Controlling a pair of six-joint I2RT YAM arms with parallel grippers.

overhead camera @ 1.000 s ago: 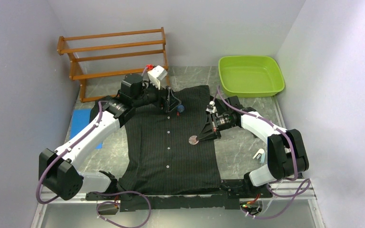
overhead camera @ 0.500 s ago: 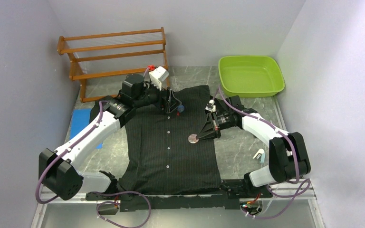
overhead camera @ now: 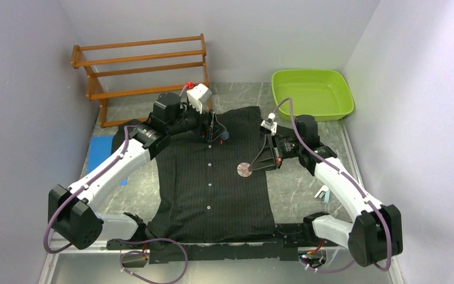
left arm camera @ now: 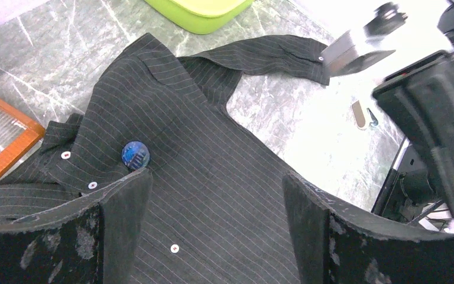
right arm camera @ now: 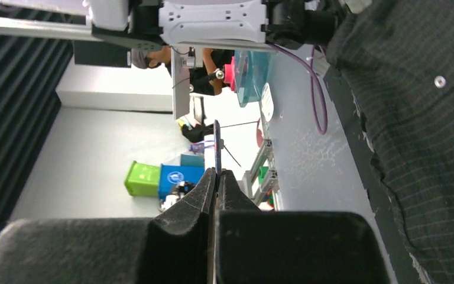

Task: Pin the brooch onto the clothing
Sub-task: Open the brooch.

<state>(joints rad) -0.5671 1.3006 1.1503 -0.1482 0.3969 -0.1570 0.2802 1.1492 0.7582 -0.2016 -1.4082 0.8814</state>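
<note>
We see a black pinstriped shirt point(overhead camera: 213, 189) spread front-up across the marbled table point(overhead camera: 307, 183), its collar toward the far wall and its hem at the arms' bases. The right pincer point(overhead camera: 253, 167) hangs over the shirt front on the side nearer the green tub point(overhead camera: 311, 93), clamped on the brooch point(overhead camera: 245, 170), a thin round pinkish disc. From the right wrist we see that brooch point(right arm camera: 216, 148) edge-on, pinched between two black fingertips point(right arm camera: 198, 195) pressed together. It is held clear of the cloth.

The left pincer point(overhead camera: 214, 131) hovers over the collar with its fingers wide apart and nothing between them. From its wrist we make out a small blue round badge point(left arm camera: 135, 155) sitting on the cloth just beside one fingertip point(left arm camera: 124, 195), near a white button point(left arm camera: 93, 185).

A wooden rack point(overhead camera: 142, 65) stands behind the shirt, and a blue pad point(overhead camera: 103, 152) lies near the table's left edge.
</note>
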